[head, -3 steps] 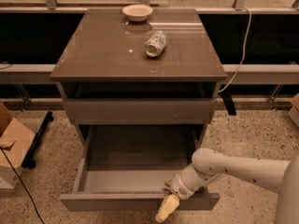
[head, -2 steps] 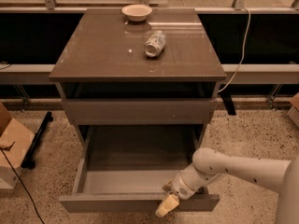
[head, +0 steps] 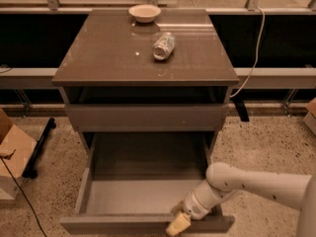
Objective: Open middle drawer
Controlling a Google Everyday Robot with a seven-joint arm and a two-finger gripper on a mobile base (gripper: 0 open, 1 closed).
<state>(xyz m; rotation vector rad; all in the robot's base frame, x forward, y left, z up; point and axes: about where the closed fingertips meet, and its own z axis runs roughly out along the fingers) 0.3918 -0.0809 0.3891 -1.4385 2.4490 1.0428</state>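
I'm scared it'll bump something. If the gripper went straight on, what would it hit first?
Probably the front of the open drawer: the gripper sits at its top edge, pointing down-left, though depth is unclear.

Pincer at middle drawer front, bowl behind can

Smooth white tubular arm, swelling into a rounded joint marked with a few small dark dots. Narrows to a ringed white wrist. Ends in a cream-yellow gripper, low at the front edge of the drawer.
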